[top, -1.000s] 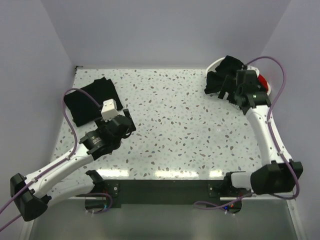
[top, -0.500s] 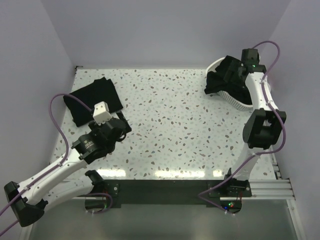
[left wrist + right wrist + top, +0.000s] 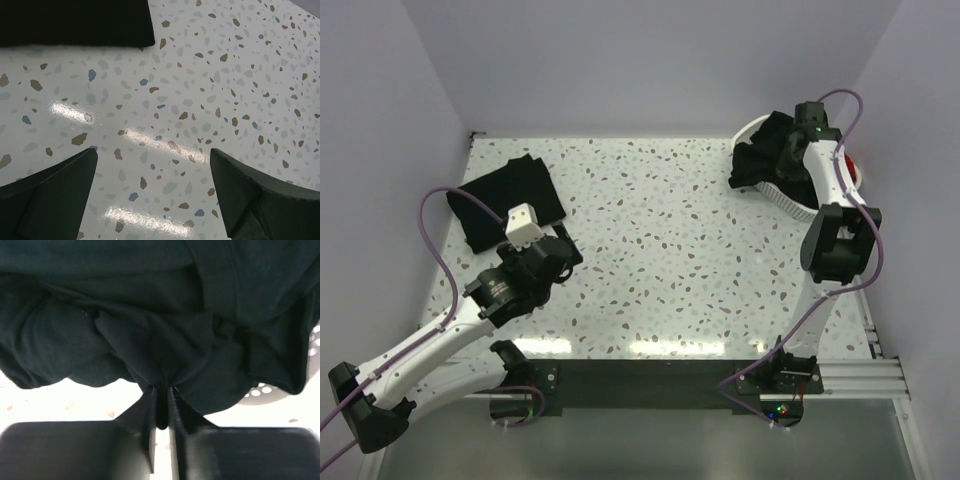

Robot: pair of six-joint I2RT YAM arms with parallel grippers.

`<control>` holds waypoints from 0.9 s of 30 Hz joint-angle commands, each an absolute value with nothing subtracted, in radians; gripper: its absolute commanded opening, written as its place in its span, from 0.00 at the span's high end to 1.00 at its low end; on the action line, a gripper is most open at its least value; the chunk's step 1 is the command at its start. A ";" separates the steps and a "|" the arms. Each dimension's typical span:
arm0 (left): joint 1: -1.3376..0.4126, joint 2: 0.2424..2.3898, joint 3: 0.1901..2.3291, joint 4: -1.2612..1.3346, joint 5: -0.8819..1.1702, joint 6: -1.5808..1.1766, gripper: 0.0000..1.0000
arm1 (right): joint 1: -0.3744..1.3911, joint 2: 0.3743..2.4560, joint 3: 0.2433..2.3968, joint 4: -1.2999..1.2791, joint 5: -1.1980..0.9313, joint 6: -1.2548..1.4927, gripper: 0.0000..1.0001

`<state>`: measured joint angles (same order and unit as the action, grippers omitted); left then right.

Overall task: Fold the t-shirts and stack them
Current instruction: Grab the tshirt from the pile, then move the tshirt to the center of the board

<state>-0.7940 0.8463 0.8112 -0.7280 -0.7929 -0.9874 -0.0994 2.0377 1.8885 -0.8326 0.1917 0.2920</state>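
One black t-shirt (image 3: 505,200) lies folded flat at the far left of the table; its edge fills the top of the left wrist view (image 3: 75,22). My left gripper (image 3: 565,255) hovers over bare table to its near right, open with nothing between the fingers (image 3: 152,192). At the far right, a crumpled heap of black t-shirts (image 3: 760,160) spills over the rim of a white basket (image 3: 790,203). My right gripper (image 3: 790,150) reaches into that heap. In the right wrist view it is shut (image 3: 161,395) on a pinched fold of black t-shirt (image 3: 150,315).
A bit of red cloth (image 3: 847,163) shows in the basket behind the right arm. The basket's perforated wall (image 3: 260,390) sits just right of the pinched cloth. Walls close the table at the back and on both sides.
The right gripper has come down into the heap, and its jaws have closed on the black cloth. The left arm has barely moved.
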 commanded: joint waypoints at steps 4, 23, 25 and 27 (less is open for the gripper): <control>-0.792 0.842 0.813 -0.733 -0.836 -1.006 0.00 | -0.101 1.984 2.092 -0.903 0.261 0.253 1.00; -0.792 0.833 0.798 -0.660 -0.816 -0.951 0.00 | -0.074 1.514 2.190 -0.562 -0.299 0.336 1.00; -0.792 0.833 0.796 -0.634 -0.810 -0.930 0.00 | -0.009 1.525 2.255 -0.558 -0.340 0.345 1.00; -0.792 0.838 0.795 -0.620 -0.808 -0.916 0.00 | 0.088 1.542 2.334 -0.578 -0.368 0.342 1.00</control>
